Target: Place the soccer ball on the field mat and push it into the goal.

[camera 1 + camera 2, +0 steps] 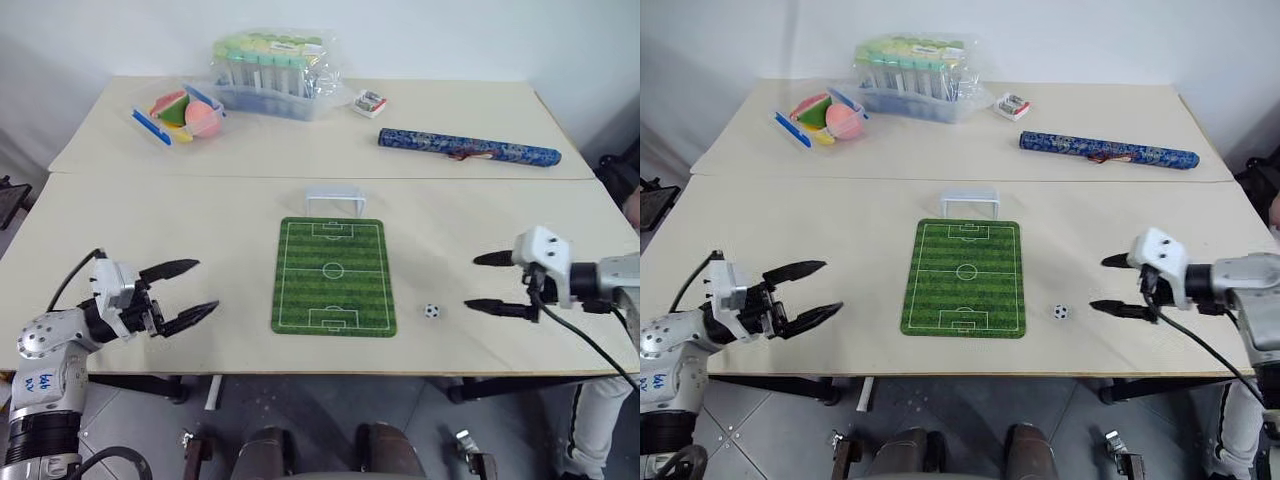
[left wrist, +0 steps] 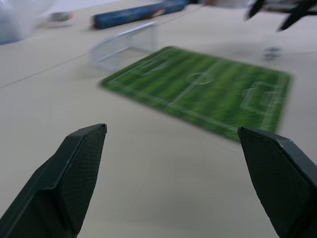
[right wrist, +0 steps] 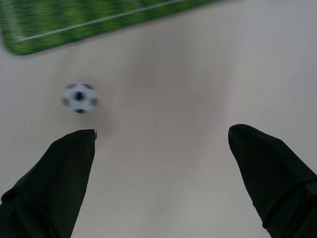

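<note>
— While both arms hover low over the desk (image 1: 200, 210), where's the soccer ball (image 1: 431, 311)?
— On bare desk at the near corner of the field mat (image 1: 333, 276), about four o'clock from its centre, not on it. The right gripper (image 1: 484, 283) sits just beside the ball, jaws spread wide, empty.
— And the left gripper (image 1: 190, 290)?
— At nine o'clock, well off the mat, jaws released too. Farther on, the goal (image 1: 334, 199) stands at the mat's twelve o'clock edge.

One soccer ball (image 1: 431, 311), one field mat (image 1: 333, 276) and one goal (image 1: 334, 199) sit mid-frame. Toward the top: one clear tube box (image 1: 275, 72), one rolled blue bundle (image 1: 468, 148), one pink-orange ball (image 1: 204, 118) (in a tray), one small packet (image 1: 369, 102).
</note>
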